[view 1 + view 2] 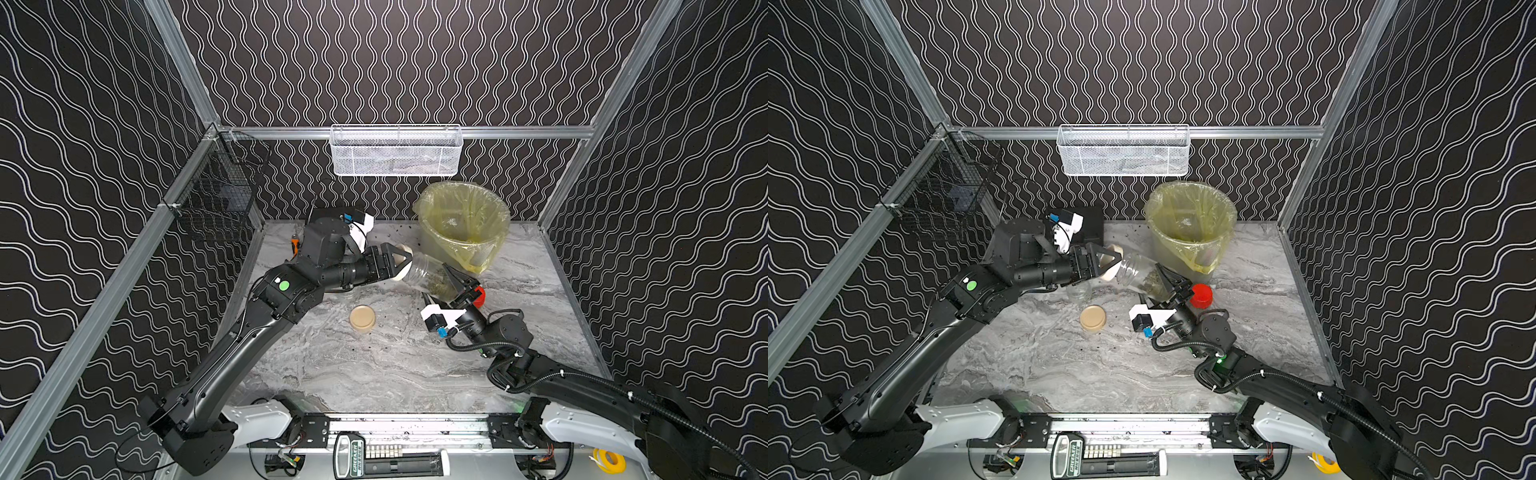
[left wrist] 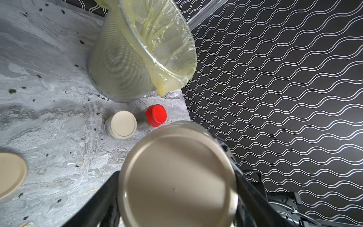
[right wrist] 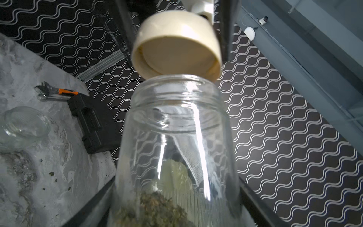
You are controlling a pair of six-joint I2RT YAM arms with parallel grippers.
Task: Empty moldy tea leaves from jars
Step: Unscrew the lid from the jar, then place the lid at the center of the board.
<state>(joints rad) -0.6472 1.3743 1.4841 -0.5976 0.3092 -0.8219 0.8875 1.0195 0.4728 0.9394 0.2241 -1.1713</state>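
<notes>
Cream lid (image 2: 176, 176) in left fingers (image 2: 98, 202), uncapped jar (image 3: 176, 137) in right fingers (image 3: 96, 204), tea leaves (image 3: 153, 208) cropped.

Obscured and cut-off items.

Left wrist view: the cream lid (image 2: 176, 176) is blurred and runs off the frame; a loose lid (image 2: 10, 175) is cut by the frame edge. Right wrist view: the open jar (image 3: 176, 147) loses its base to the frame, its tea leaves (image 3: 155, 208) blurred. In both top views the red-lidded jar (image 1: 480, 296) sits half hidden behind the right gripper (image 1: 434, 280); white basket (image 1: 395, 151) contents unreadable.
</notes>
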